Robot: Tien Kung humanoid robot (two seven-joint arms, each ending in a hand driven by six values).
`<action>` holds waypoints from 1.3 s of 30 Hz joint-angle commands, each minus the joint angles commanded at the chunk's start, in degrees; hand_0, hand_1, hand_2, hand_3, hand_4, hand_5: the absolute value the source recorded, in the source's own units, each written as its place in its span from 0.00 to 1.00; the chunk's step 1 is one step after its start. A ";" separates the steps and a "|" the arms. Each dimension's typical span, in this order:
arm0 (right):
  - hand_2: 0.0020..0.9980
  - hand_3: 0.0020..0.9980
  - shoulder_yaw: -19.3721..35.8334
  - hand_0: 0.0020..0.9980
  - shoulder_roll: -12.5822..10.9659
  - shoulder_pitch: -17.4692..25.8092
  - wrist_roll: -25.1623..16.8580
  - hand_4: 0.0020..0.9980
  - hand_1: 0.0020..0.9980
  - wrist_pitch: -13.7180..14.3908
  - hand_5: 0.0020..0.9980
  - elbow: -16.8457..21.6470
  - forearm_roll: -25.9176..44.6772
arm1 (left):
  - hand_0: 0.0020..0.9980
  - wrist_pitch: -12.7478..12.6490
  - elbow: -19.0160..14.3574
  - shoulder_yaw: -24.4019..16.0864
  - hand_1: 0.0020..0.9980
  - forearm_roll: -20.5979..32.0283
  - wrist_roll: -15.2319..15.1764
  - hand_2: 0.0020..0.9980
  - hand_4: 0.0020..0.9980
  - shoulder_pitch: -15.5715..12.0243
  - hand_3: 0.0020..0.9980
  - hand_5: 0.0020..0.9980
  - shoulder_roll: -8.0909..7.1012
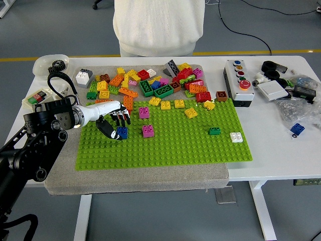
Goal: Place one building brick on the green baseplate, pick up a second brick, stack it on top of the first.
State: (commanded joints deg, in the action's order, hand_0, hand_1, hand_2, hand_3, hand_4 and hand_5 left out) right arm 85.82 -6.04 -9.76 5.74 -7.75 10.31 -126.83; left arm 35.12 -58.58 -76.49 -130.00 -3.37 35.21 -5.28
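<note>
White table (281, 145), green baseplate (165, 138), grey floor (45, 30)

Button box (238, 83), grey mat (150, 175), person in cream sweater (158, 25)

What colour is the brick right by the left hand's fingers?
Blue brick, on the green baseplate beside the left hand; head view.

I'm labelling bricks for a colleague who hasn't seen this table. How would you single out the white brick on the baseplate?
Start at the green baseplate and go to its right edge. The white brick sits there alone, below and right of a small green brick, the only white piece on the plate.
</note>
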 joint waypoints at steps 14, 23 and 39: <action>0.71 0.60 0.13 0.74 -0.02 0.03 0.01 0.83 0.65 0.04 0.40 0.00 0.01 | 0.63 1.10 -3.01 -1.10 0.55 0.00 0.85 0.54 0.94 -0.59 0.56 0.05 0.23; 0.71 0.60 0.01 0.74 0.05 -0.01 -0.01 0.83 0.65 0.01 0.40 0.00 0.07 | 0.63 1.86 -4.60 -1.08 0.55 0.00 1.35 0.55 0.95 -0.54 0.57 0.07 0.17; 0.71 0.60 -0.01 0.74 -0.01 -0.05 -0.01 0.83 0.65 0.03 0.40 0.00 0.10 | 0.64 -2.35 -0.88 -0.90 0.55 0.00 1.21 0.55 0.95 -0.26 0.57 0.07 0.82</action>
State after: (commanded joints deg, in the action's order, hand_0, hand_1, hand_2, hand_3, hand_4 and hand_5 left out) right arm 85.82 -6.05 -9.81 5.72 -7.72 10.31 -126.73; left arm 32.77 -59.46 -77.39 -130.00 -2.16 34.94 -4.45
